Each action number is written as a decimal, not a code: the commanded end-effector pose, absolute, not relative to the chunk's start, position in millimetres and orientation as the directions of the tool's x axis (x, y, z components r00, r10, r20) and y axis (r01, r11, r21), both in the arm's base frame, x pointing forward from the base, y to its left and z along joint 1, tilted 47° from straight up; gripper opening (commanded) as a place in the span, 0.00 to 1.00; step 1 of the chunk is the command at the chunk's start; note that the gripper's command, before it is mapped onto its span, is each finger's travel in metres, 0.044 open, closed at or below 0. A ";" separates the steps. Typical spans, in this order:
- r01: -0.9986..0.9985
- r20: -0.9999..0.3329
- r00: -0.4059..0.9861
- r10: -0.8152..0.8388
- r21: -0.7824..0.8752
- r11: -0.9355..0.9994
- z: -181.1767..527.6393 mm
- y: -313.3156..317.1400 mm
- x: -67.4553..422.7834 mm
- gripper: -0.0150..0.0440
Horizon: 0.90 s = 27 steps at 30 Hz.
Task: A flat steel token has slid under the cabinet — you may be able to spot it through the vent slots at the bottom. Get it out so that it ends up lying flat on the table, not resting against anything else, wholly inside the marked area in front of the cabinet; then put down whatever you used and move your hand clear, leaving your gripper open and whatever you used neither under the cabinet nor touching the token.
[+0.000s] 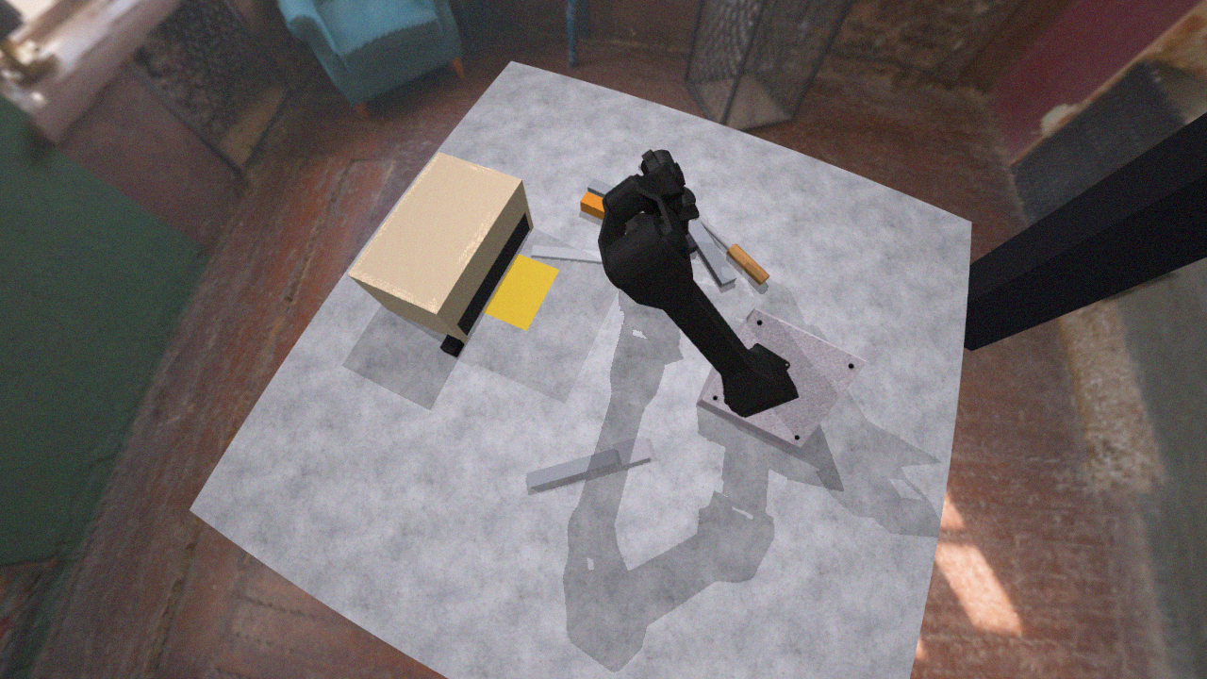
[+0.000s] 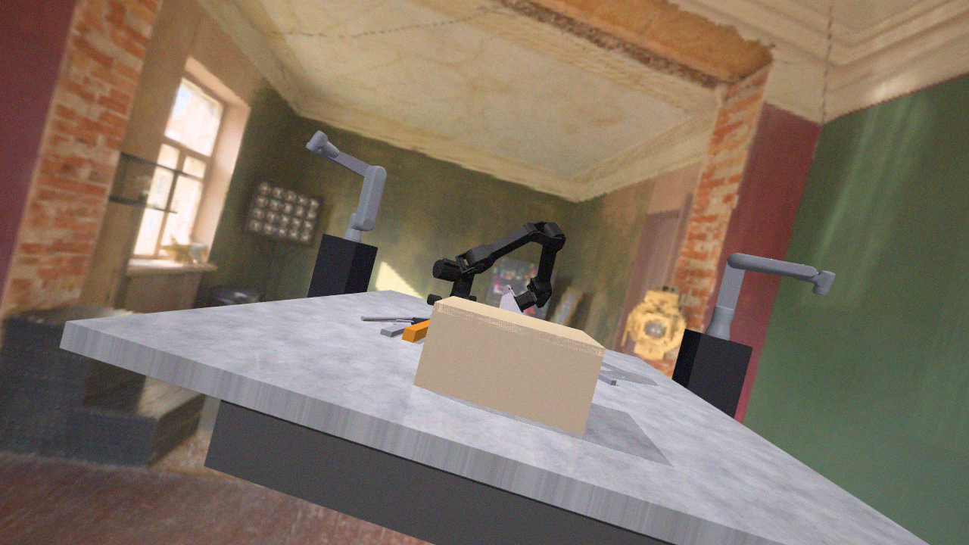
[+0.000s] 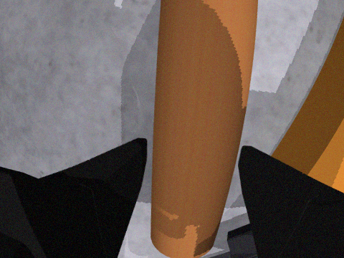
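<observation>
From above, the arm (image 1: 650, 244) hides its end effector and the middles of the tools under it. The token stays unseen beneath the cabinet (image 1: 438, 240). In the wrist view, the handle (image 3: 203, 100) runs off the top edge and both fingers off the bottom.
</observation>
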<state>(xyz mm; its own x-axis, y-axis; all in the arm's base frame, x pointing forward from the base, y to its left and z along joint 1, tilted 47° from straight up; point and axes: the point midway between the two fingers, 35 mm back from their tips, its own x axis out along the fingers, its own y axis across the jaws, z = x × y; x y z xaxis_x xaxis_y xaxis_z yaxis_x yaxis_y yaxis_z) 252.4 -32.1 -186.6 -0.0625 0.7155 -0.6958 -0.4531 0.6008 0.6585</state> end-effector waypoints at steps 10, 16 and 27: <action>-0.453 -0.696 -0.063 0.716 0.659 0.601 -186.5 -32.0 252.3 0.46; -0.453 -0.696 -0.063 0.716 0.659 0.601 -186.6 -32.2 252.1 0.25; -0.421 -0.694 -0.066 0.717 0.671 0.610 -183.1 -27.5 266.0 0.25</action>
